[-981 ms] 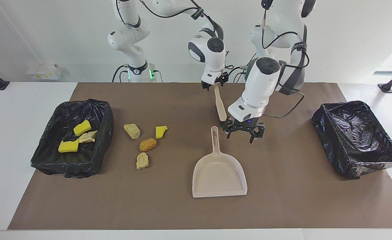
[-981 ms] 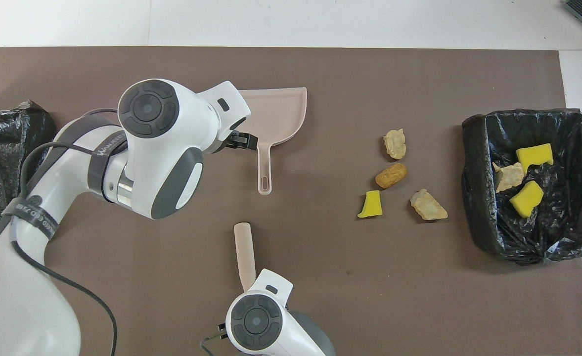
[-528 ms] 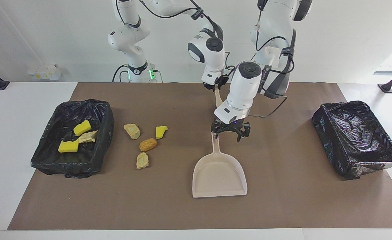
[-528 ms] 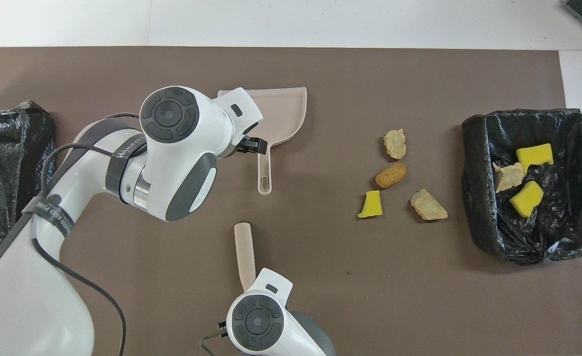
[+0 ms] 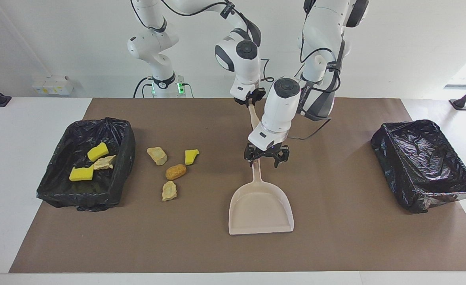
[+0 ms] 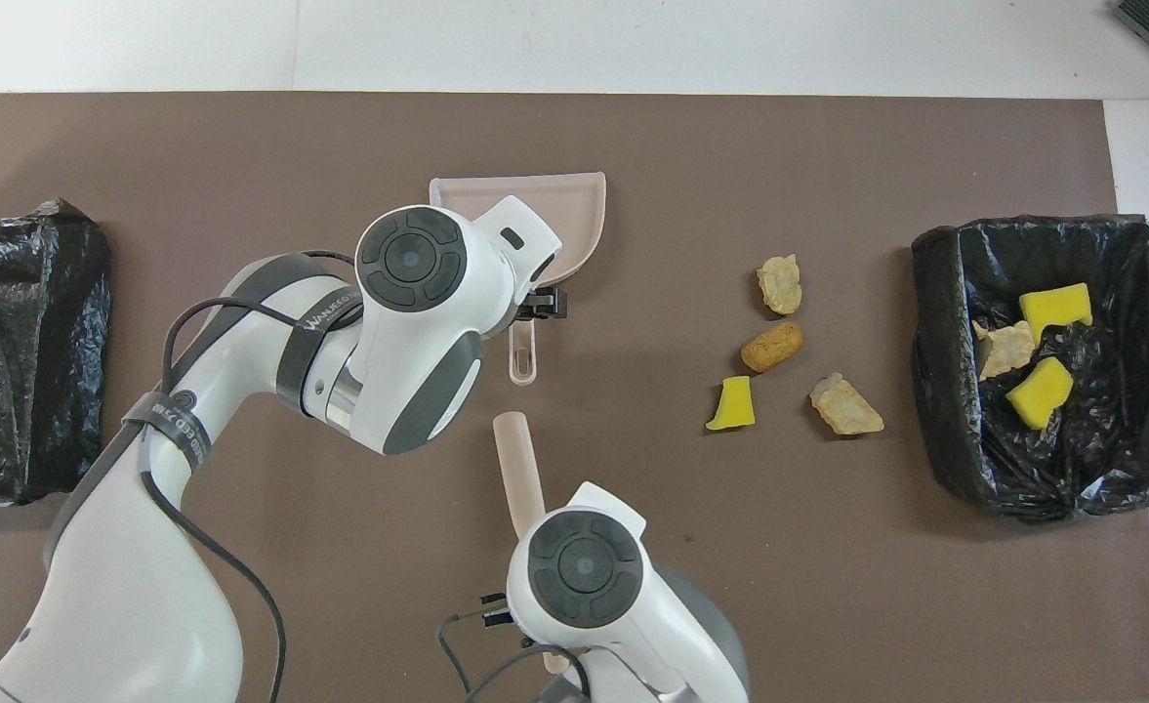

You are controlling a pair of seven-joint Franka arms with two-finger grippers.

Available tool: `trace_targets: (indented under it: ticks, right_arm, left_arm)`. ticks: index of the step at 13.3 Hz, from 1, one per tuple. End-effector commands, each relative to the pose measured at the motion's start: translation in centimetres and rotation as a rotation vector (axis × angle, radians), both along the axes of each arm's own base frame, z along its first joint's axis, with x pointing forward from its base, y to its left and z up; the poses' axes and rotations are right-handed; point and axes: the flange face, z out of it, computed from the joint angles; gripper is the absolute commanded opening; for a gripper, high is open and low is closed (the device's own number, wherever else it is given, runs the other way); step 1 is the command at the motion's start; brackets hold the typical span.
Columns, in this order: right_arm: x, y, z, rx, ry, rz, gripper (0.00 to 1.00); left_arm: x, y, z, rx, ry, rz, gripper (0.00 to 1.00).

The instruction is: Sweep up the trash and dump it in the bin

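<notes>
The left gripper (image 5: pixel 265 159) hangs low over the top end of the pale pink plastic dustpan's (image 5: pixel 260 208) handle, its fingers spread apart to either side of it. Whether they touch it I cannot tell. At about eleven o'clock from it in the facing view, the right gripper (image 5: pixel 250 100) is clamped on the upper end of a pale beige sweeper stick (image 5: pixel 253 117), which slants down just beside the left arm's wrist. That closeness is the first risk, because a swing of either arm could knock the stick against the wrist. A pinch that lands off-centre on the thin handle could also swivel the pan on the brown mat (image 5: pixel 335 241) or let it tip once lifted. Four loose pieces of trash (image 5: pixel 175 171) — one yellow sponge chunk and tan bread-like lumps — lie at about nine to ten o'clock from the pan, toward the right arm's end. Just beside them stands a black-lined bin (image 5: pixel 126 134) with three pieces already in it. Its soft liner rim could snag the pan's lip during a dump, and a hard sweep could scatter the light pieces. There is bare mat at six o'clock of the pan, and more at three o'clock — a wide stretch before the second black-lined bin (image 5: pixel 423 166).
</notes>
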Motion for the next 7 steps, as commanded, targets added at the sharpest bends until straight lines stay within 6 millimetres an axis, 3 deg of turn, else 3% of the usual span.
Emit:
trace_targets:
  ticks: [1, 3, 7]
  right_arm:
    - [0.8, -6.4, 4.3, -0.079, 0.004, -0.046, 0.0]
    - [1.8, -10.0, 5.2, -0.181, -0.005, -0.06, 0.0]
    - [6.3, -19.5, 3.8, -0.422, -0.092, -0.015, 0.0]
  left_arm:
    - [-0.5, -1.9, -3.1, 0.004, -0.009, 0.01, 0.95]
    - [-1.3, -2.8, -4.4, 0.018, 0.017, 0.005, 0.85]
    - [-2.0, -2.5, -3.3, 0.056, 0.064, 0.02, 0.71]
